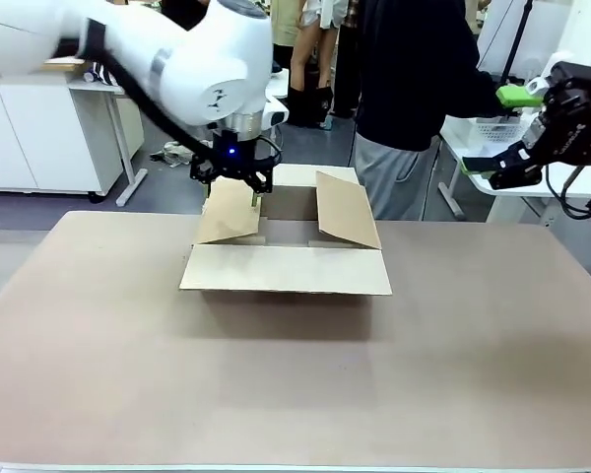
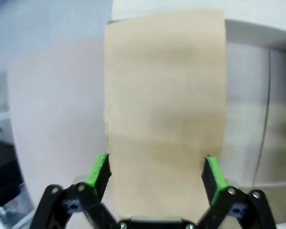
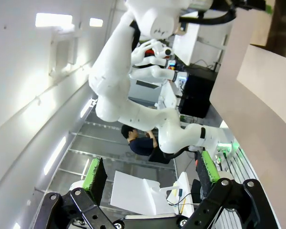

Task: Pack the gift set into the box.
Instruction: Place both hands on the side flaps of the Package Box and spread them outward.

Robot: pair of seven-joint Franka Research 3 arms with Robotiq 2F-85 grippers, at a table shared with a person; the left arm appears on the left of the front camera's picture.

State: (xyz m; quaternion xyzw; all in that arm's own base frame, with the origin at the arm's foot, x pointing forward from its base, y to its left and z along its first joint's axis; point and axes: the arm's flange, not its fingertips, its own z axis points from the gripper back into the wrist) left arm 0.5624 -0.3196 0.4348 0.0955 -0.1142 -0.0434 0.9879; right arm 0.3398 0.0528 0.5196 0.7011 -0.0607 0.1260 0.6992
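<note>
The box [image 1: 286, 268], a large brown carton, stands open at the table's middle with its near flap folded flat toward me and its two side flaps raised. My left gripper [image 1: 234, 187] hangs open directly over the left side flap [image 2: 164, 95], whose edge lies between the fingers in the left wrist view [image 2: 155, 167]. My right gripper [image 1: 502, 130] is raised at the far right, open and holding nothing [image 3: 150, 174]. Behind it a white perforated basket [image 1: 485, 128] rests on a side table; I cannot tell whether it is the gift set.
A person in a dark top [image 1: 414, 69] stands at the far side, one arm reaching toward the side table. The brown tabletop [image 1: 295, 394] is bare in front of the box and to both sides.
</note>
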